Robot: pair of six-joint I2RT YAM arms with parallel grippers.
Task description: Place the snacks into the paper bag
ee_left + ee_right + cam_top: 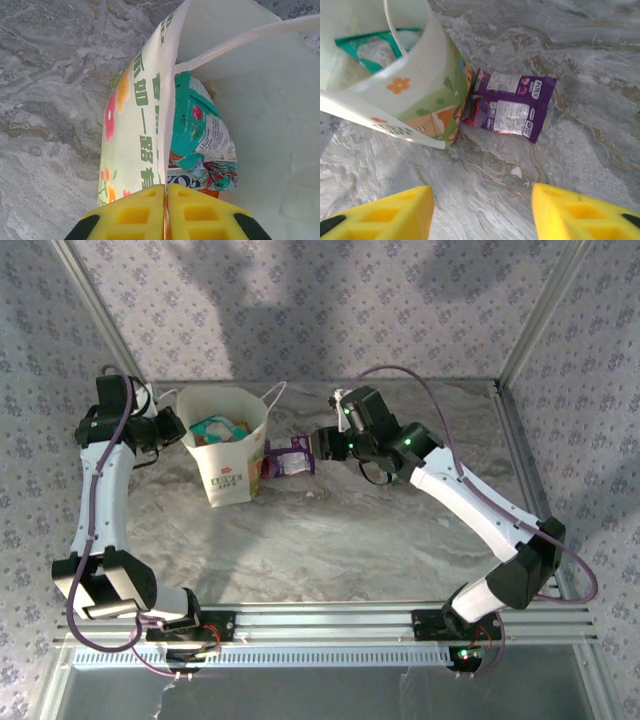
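Left arm (98, 490) rises along the left side, wrist bent inward. Left gripper (166, 195): yellow fingers pressed together, a wall of the paper bag (132, 130) pinched edge-on between the jaws. Right arm (470, 495) extends diagonally forward-left, wrist tilted down. Right gripper (481, 197): jaws parted wide, pointing downward.

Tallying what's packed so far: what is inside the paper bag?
Inside the paper bag, a teal packet lies on top of an orange FOX'S packet. Anything deeper is covered. The purple packet lies outside.
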